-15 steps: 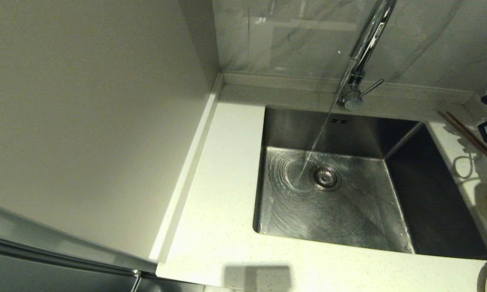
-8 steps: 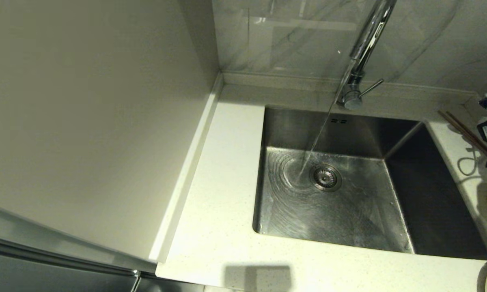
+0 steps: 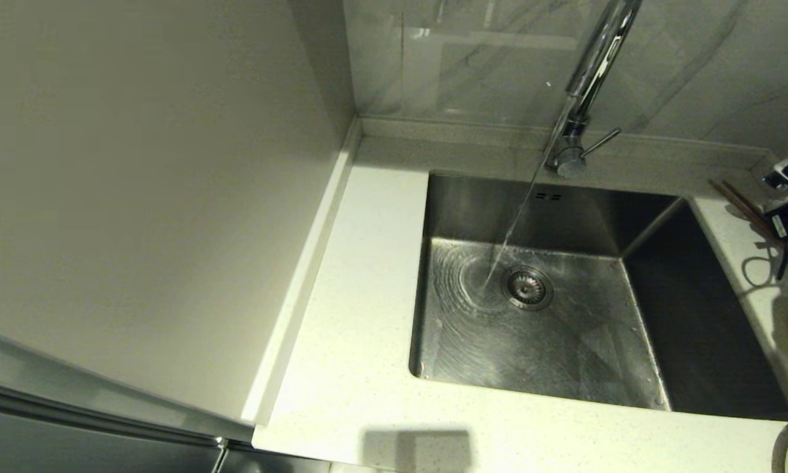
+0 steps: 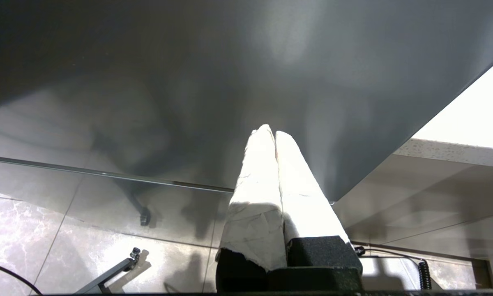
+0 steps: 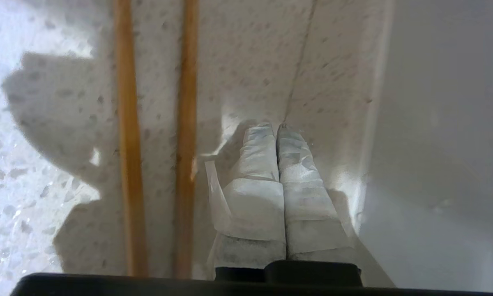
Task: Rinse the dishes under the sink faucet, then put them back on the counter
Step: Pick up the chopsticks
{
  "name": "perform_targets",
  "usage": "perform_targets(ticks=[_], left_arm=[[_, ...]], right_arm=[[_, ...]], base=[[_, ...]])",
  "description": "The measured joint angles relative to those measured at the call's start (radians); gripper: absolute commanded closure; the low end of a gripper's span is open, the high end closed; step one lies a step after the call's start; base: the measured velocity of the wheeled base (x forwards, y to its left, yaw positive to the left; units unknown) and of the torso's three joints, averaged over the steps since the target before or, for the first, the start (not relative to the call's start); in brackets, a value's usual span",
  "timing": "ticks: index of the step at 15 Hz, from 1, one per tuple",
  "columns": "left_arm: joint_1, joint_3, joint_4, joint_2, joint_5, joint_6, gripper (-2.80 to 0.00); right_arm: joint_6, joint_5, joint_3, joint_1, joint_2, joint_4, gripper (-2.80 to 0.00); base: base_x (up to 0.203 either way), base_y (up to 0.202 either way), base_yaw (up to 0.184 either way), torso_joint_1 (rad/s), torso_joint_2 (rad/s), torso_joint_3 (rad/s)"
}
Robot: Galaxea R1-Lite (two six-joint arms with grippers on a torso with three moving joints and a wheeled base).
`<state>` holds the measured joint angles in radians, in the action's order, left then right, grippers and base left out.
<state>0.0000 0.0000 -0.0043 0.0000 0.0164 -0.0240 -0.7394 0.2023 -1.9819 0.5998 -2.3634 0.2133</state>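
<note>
While water runs: right gripper [image 5: 276, 128] beside chopsticks [image 5: 187, 123]

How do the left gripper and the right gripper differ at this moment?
The left gripper hangs off the counter, before a grey panel above a tiled floor; the right gripper sits low over the counter, beside the two chopsticks, touching neither. Both are shut, empty, with white-wrapped fingers.

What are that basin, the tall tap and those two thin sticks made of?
The sink looks like brushed stainless steel: dull grey sheen. The sink faucet looks chrome-plated: mirror-bright. The chopsticks seem wooden: warm matte brown, though bamboo is possible.
</note>
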Motion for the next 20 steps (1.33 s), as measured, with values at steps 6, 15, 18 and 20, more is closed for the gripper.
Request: perform_targets(ticks=[6, 15, 18, 20], left_arm=[[0.0, 0.0, 0.0, 0.0, 0.0, 0.0, 0.0], [0.0, 0.0, 0.0, 0.0, 0.0, 0.0, 0.0], [0.0, 0.0, 0.0, 0.0, 0.0, 0.0, 0.0], [0.0, 0.0, 0.0, 0.0, 0.0, 0.0, 0.0]], right_arm=[[-0.023, 0.008, 0.008, -0.003, 0.03, -0.096, 0.0], [-0.074, 0.082, 0.129, -0.003, 0.124, -0.134, 0.0], [-0.073, 0.07, 0.107, -0.003, 0.132, -0.109, 0.0], [-0.074, 0.066, 0.071, -0.003, 0.118, -0.076, 0.0]], base=[[0.0, 0.0, 0.0, 0.0, 0.0, 0.0], [0.0, 0.0, 0.0, 0.0, 0.0, 0.0], [0.0, 0.0, 0.0, 0.0, 0.0, 0.0], [0.0, 0.0, 0.0, 0.0, 0.0, 0.0]])
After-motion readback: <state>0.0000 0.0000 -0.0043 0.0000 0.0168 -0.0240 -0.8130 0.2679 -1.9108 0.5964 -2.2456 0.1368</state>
